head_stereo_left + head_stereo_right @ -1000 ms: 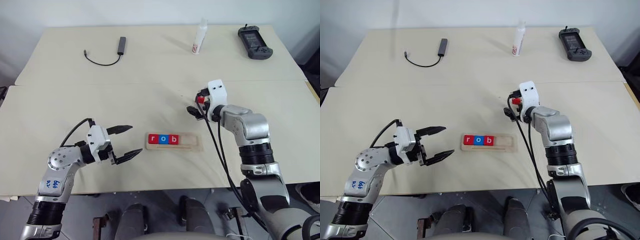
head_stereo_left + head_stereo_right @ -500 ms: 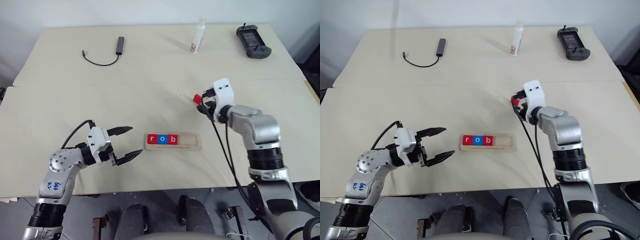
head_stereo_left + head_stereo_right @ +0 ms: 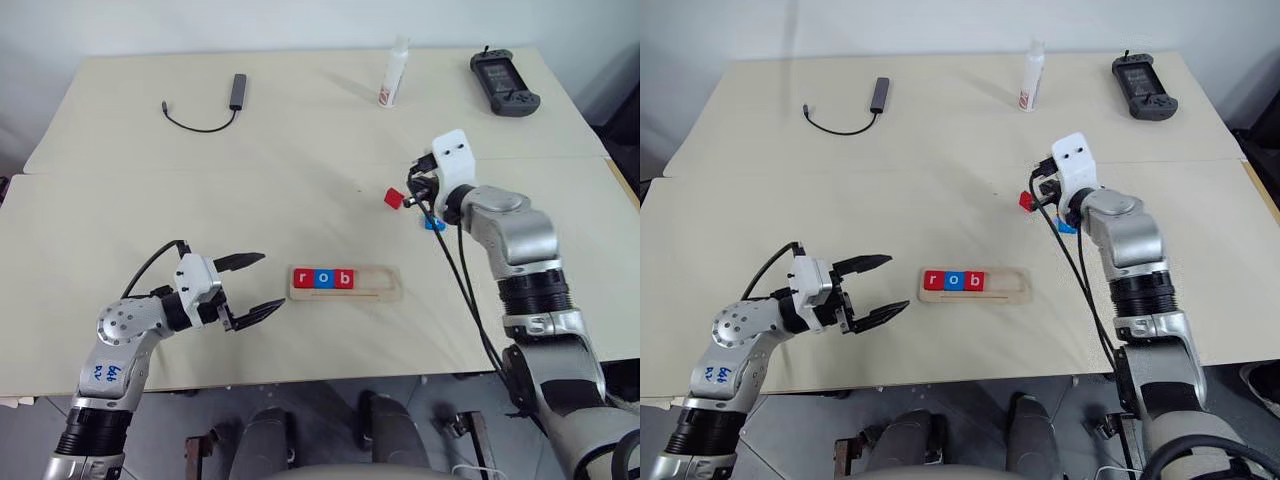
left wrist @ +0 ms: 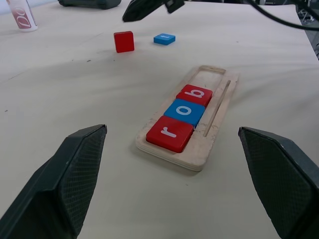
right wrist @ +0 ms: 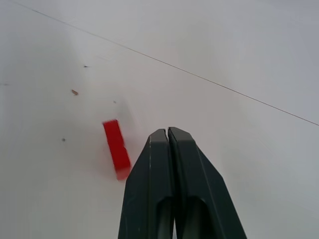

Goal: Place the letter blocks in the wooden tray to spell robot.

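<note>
- Letter blocks: three of the five sit in the wooden tray point(image 3: 347, 283), reading r point(image 4: 169, 133), o point(image 4: 185, 109), b point(image 4: 196, 93) from its left end, touching one another. That part of the word looks done to me.
- Tray: it lies on the table point(image 3: 150, 220) in front of me, at about 12 o'clock from my body, with its right end bare; two slots are left to fill.
- Loose blocks: a red block point(image 3: 393, 198) and a blue block point(image 3: 433, 225) lie on the table at about 1 o'clock from the tray, near each other but apart. I cannot read their letters, though by the spelling they should be the second o and the t.
- My right gripper point(image 3: 416, 190) hangs just beside the red block at its 3 o'clock, fingers pressed together with nothing between them; the block is not in my grip.
- My left gripper point(image 3: 252, 285) waits at 9 o'clock of the tray, fingers wide and empty.
- I judge the job a little over half done: the o goes next, then the t.
</note>
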Action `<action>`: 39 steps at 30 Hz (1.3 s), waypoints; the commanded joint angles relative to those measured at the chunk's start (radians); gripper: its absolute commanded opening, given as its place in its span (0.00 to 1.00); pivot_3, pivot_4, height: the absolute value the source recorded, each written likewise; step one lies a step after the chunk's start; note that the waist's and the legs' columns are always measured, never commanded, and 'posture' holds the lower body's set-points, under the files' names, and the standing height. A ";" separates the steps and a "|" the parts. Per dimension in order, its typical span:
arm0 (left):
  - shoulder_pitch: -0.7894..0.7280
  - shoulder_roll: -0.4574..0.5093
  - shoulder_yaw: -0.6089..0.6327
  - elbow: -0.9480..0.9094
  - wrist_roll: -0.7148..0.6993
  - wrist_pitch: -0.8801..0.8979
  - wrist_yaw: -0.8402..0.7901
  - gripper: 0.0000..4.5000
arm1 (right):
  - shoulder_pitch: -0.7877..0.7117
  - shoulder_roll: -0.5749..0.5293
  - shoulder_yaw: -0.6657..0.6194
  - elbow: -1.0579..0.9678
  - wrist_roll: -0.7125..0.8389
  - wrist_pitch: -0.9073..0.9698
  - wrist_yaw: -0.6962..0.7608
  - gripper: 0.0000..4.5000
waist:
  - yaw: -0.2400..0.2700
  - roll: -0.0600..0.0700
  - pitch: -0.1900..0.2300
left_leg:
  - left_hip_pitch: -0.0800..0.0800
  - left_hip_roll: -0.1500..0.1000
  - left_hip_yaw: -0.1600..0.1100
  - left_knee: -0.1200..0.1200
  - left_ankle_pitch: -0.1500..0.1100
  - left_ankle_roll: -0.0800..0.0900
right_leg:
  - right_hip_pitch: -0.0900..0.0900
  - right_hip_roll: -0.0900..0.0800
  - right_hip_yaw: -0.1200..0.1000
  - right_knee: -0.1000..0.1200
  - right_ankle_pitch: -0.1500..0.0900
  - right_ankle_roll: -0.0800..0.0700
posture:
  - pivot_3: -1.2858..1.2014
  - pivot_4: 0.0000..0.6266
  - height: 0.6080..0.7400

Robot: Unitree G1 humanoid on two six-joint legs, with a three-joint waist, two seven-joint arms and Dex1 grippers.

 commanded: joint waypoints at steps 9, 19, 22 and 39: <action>0.015 0.005 0.021 -0.052 -0.003 -0.001 0.020 1.00 | -0.013 0.029 0.065 0.007 -0.005 -0.067 0.151 0.01 | 0.002 0.000 0.000 | 0.000 0.000 -0.001 0.000 0.000 0.000 | 0.000 0.000 0.000 0.000 0.000 0.000 | 0.52 0.24 1.00; 0.021 0.003 0.019 -0.050 -0.005 -0.001 0.020 1.00 | 0.057 0.010 -0.004 -0.221 0.019 0.105 0.113 0.14 | 0.003 0.000 0.000 | 0.000 0.000 -0.001 0.000 0.000 0.000 | 0.000 0.000 0.000 0.000 0.000 0.000 | 0.52 0.24 1.00; -0.002 0.001 0.007 -0.032 -0.004 0.000 0.009 1.00 | 0.097 0.023 -0.006 -0.297 0.039 0.148 0.104 0.35 | 0.005 0.000 0.000 | 0.000 0.000 -0.001 0.000 0.000 0.000 | 0.000 0.000 0.000 0.000 0.000 0.000 | 0.52 0.24 1.00; -0.015 0.003 0.008 -0.023 -0.002 0.002 -0.001 1.00 | 0.149 0.069 0.051 -0.275 0.078 0.176 0.121 0.58 | 0.005 0.000 0.000 | 0.000 0.000 -0.001 0.000 0.000 0.000 | 0.000 0.000 0.000 0.000 0.000 0.000 | 0.52 0.24 1.00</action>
